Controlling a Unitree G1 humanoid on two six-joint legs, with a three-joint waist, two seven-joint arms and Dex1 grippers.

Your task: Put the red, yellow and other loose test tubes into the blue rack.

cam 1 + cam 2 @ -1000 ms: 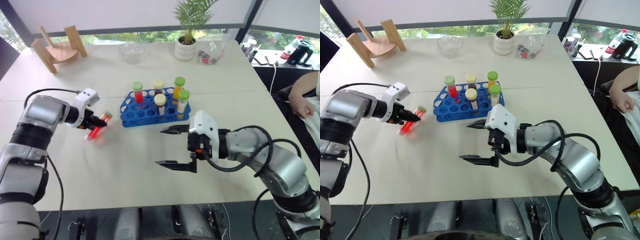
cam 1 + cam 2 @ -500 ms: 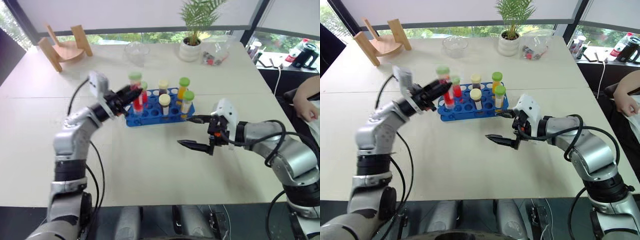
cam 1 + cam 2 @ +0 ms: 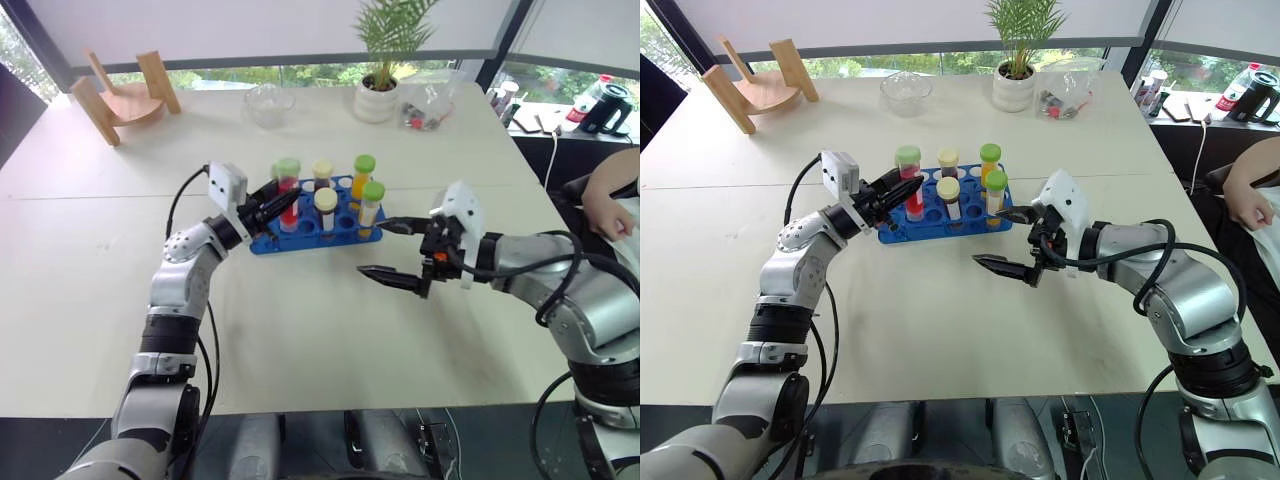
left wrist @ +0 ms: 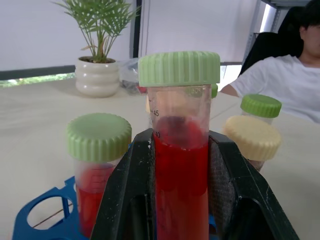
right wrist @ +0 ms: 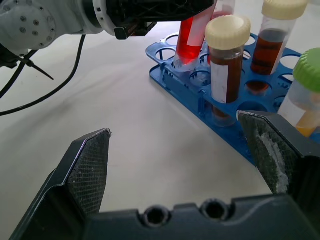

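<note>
My left gripper is shut on a red test tube with a green cap. It holds the tube nearly upright over the left end of the blue rack. The tube's lower end meets a hole in the top tier; how deep it sits I cannot tell. In the rack stand another red tube, two brown tubes with cream caps, an orange tube and a yellow tube. My right gripper is open and empty, just right of the rack's front.
At the table's far side stand a wooden stand, a glass bowl, a potted plant and a clear bag. A person's arm rests past the right edge. Bare tabletop lies in front of the rack.
My left gripper has swung right from the open table to the rack and turned the red tube from lying flat to upright. My right gripper has drawn right, staying open. The camera shifted too.
</note>
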